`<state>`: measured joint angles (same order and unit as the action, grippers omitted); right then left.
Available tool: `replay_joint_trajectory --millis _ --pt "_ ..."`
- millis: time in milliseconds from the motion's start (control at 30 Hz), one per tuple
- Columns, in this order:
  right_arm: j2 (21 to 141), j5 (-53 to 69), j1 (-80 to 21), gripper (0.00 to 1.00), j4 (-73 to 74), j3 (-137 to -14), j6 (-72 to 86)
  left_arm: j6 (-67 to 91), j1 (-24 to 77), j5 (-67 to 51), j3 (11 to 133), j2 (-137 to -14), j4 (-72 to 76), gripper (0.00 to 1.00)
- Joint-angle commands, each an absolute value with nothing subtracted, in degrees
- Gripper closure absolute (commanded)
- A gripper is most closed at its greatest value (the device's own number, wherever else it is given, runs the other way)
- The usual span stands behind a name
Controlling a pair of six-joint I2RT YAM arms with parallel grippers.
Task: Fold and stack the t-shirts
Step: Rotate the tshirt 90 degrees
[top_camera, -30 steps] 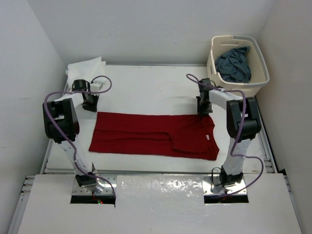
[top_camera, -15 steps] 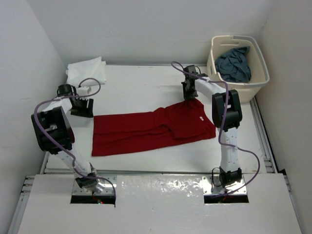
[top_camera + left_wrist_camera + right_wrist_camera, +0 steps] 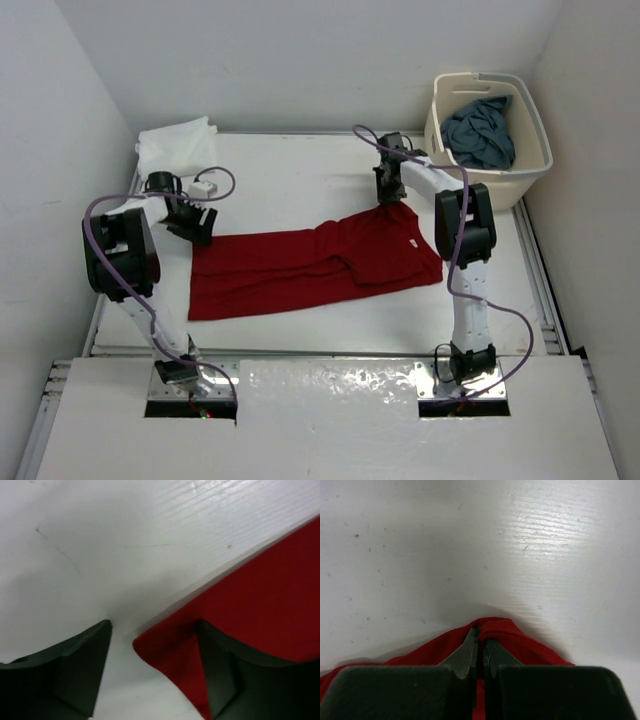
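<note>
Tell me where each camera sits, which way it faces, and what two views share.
Top external: above and behind the robot, looking down at the table; left arm and right arm show, plus red t-shirt, white t-shirt, laundry basket.
Left wrist: on the left arm, facing down past the open left gripper at the red t-shirt's corner.
Right wrist: on the right arm, facing down past the right gripper, shut on a fold of that shirt.
Shared: every view shows the red t-shirt on the table.
</note>
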<state>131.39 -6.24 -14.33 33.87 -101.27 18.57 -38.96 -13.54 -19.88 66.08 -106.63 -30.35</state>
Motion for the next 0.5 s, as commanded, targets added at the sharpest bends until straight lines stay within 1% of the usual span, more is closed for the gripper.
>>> replay_joint_trajectory --millis 0,33,67,100,133,200,333,400,433,467 --pt "132.18 -7.99 -14.06 1.0 34.01 -104.85 18.37 -38.59 -13.89 -18.64 65.3 -108.8 -29.8 0.36" --pt "132.62 -8.35 -13.98 1.0 34.19 -105.72 18.46 -37.63 -13.89 -18.63 65.56 -110.29 -29.79 0.59" --pt "133.58 -8.61 -13.89 1.0 34.54 -106.43 18.54 -37.27 -13.89 -18.63 65.57 -110.82 -30.06 0.76" --pt "134.12 -8.87 -13.63 1.0 34.72 -107.13 18.37 -37.0 -13.97 -18.2 65.31 -111.18 -30.23 0.91" --pt "134.82 -8.79 -13.45 1.0 34.72 -109.14 18.54 -36.57 -14.06 -17.5 64.78 -110.92 -30.15 1.0" --pt "137.63 -8.26 -13.19 1.0 34.98 -112.13 18.89 -36.65 -14.85 -15.48 63.2 -110.13 -30.41 1.0" --pt "143.78 -4.5 -13.27 1.0 32.27 -123.8 22.22 -36.91 -16.78 -14.41 60.65 -107.59 -34.87 1.0" --pt "146.41 -2.21 -13.36 1.0 24.3 -126.72 26.69 -38.05 -16.79 -15.9 58.64 -106.09 -37.43 1.0" --pt "147.12 -2.2 -13.45 1.0 24.26 -127.26 28.28 -38.49 -16.79 -16.69 57.93 -105.65 -38.31 1.0" --pt "147.82 -0.81 -13.62 1.0 18.6 -127.7 29.87 -39.02 -16.7 -17.22 57.4 -105.3 -38.93 1.0"
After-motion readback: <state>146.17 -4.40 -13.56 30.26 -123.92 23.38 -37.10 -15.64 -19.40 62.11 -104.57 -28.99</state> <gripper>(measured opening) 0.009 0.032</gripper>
